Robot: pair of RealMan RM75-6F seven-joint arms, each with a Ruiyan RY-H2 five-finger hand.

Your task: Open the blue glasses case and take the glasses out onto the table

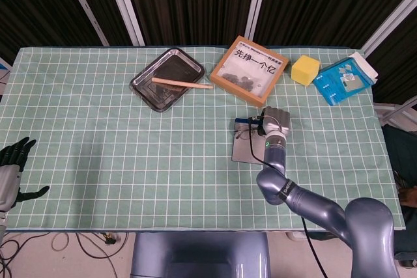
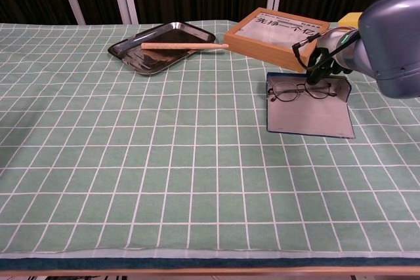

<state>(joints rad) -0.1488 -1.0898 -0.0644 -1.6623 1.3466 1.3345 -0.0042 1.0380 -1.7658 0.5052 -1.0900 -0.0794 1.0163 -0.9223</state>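
The blue glasses case (image 2: 308, 119) lies open on the green checked cloth, its grey inside (image 1: 246, 151) facing up. Dark thin-rimmed glasses (image 2: 300, 90) sit at the case's far edge, lenses toward the chest camera. My right hand (image 2: 326, 57) is directly over their right end, and its dark fingertips (image 2: 314, 71) pinch the case's far edge there. From the head view the right hand (image 1: 275, 122) covers the case's far right corner, and the glasses (image 1: 246, 132) show just left of it. My left hand (image 1: 10, 167) hangs open off the table's front left edge, holding nothing.
A metal tray (image 1: 166, 79) with a wooden stick (image 1: 182, 83) across it sits at the back. A wooden-framed box (image 1: 249, 69) stands just behind the case. A yellow block (image 1: 305, 69) and a blue packet (image 1: 342, 79) lie at the back right.
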